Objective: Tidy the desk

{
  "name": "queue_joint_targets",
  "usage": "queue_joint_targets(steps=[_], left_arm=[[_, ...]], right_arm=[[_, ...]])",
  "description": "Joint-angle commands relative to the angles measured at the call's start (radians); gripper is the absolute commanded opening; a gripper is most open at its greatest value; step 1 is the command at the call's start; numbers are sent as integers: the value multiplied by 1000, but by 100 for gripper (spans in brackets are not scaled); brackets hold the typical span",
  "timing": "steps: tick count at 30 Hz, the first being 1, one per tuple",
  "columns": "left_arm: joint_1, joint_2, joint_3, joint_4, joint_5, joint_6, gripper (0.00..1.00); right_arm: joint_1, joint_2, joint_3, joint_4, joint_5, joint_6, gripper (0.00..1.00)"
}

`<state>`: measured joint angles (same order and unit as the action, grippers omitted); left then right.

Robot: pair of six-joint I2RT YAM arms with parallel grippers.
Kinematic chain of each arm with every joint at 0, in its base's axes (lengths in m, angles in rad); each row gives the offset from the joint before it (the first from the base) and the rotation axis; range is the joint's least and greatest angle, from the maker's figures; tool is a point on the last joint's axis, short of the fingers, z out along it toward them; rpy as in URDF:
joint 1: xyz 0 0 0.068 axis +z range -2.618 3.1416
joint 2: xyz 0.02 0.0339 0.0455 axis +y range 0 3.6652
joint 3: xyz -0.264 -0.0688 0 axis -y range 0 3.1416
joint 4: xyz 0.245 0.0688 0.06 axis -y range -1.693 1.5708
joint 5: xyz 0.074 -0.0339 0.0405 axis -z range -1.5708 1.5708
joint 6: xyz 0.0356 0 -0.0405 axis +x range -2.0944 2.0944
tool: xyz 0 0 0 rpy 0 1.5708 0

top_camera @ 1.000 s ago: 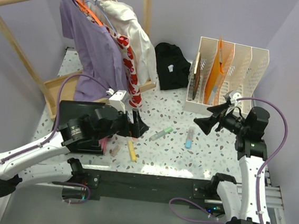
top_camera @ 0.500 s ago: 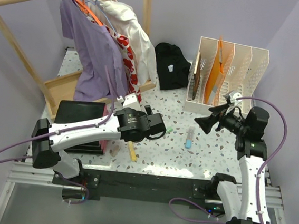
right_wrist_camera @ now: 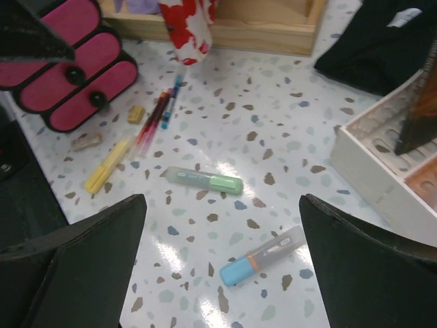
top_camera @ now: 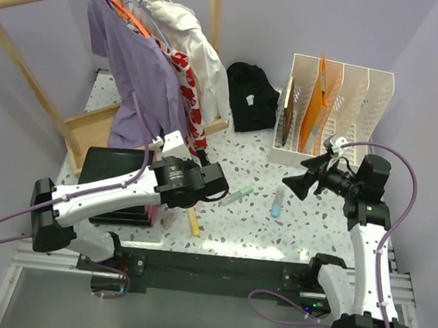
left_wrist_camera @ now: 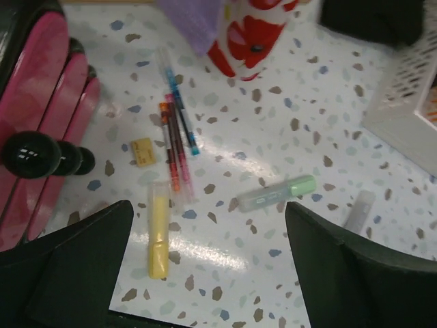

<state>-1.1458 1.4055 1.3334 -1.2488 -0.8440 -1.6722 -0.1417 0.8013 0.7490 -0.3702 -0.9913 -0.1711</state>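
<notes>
**Both grippers spread over loose markers on the desk**

Top view: the desk point(top_camera: 243, 232) fills the middle of the frame, white with dark and tan specks. The left gripper point(top_camera: 218, 186) sits just left of the green marker point(top_camera: 238, 194) and is the nearer arm. The right gripper point(top_camera: 296, 185) hangs upper right of the blue-capped marker point(top_camera: 277, 201).

Left wrist: the left gripper point(left_wrist_camera: 208, 210) has its fingers wide apart and holds nothing. The green marker point(left_wrist_camera: 276, 193) lies between them toward the right finger, long axis running left-right, right end slightly up. The yellow marker point(left_wrist_camera: 158, 232) and pens point(left_wrist_camera: 174, 140) lie to the left.

Right wrist: the right gripper point(right_wrist_camera: 222, 205) is spread and empty. The green marker point(right_wrist_camera: 205, 180) is at centre, the blue-capped marker point(right_wrist_camera: 263, 255) lower right.
</notes>
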Motion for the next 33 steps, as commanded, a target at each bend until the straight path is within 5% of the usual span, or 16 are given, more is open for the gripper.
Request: queue_joint_targets(steps=[1, 4, 9, 20, 33], left_arm=[[1, -233, -40, 442, -67, 795, 100], [14, -449, -221, 809, 141, 1209, 100], [170, -592, -267, 821, 293, 1361, 100], [193, -539, -200, 770, 142, 1448, 100], [192, -793, -322, 767, -58, 1341, 100]], right_arm=[[94, 48, 19, -105, -194, -213, 99], [290, 104, 42, -137, -91, -304, 99], [560, 223, 118, -136, 20, -451, 99], [976, 602, 453, 22, 393, -355, 96], [1091, 858, 572, 313, 497, 215, 87]])
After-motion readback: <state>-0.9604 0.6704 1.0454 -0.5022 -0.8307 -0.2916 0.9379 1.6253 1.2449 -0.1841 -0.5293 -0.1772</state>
